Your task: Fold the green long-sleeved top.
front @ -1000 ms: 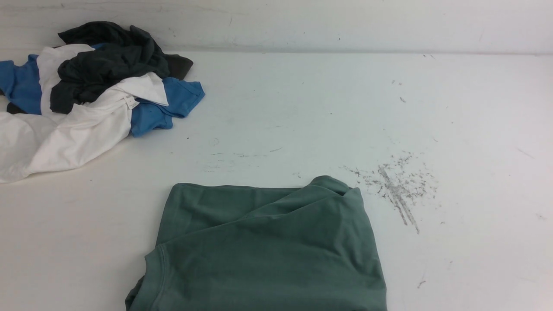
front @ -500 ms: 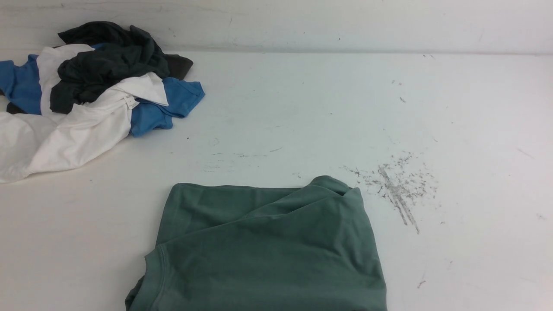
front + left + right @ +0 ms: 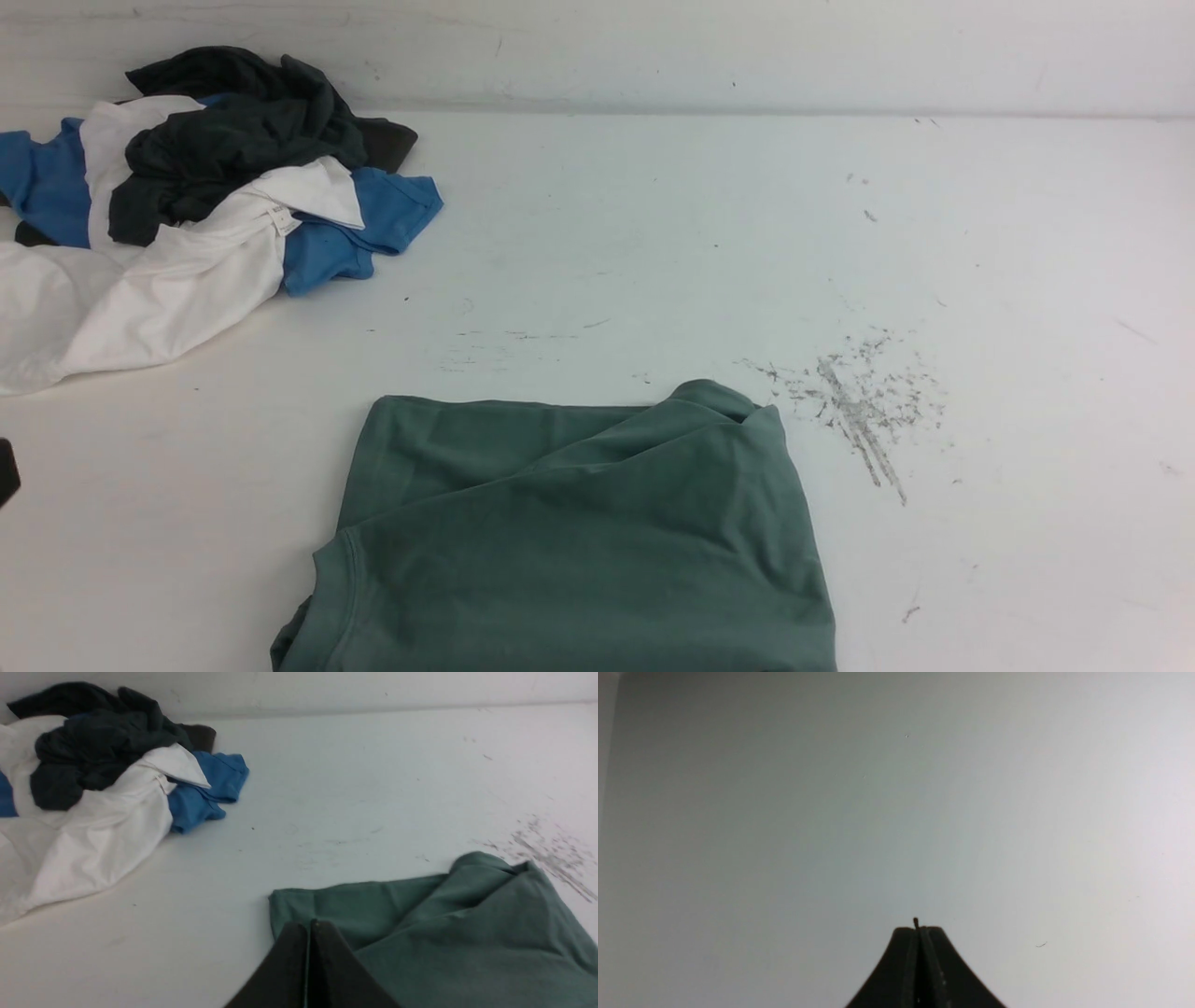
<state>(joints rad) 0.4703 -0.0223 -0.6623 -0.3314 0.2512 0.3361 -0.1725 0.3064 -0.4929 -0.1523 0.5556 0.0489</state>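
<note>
1. White tabletop (image 3: 653, 233) is seen across the front view, scuffed with grey marks (image 3: 859, 401) just beyond the far right corner of the green long-sleeved top (image 3: 569, 541).
2. That top is laid folded at the near middle of the table.
3. The left gripper (image 3: 309, 926) is seen with its jaws pressed together, nothing clamped between them; the top's far left corner lies just ahead of the tips.
4. A heap of dark grey, white and blue garments (image 3: 187, 205) is piled well beyond those jaws.
5. The right gripper (image 3: 918, 929) is likewise closed and empty, with only bare white surface ahead.
</note>
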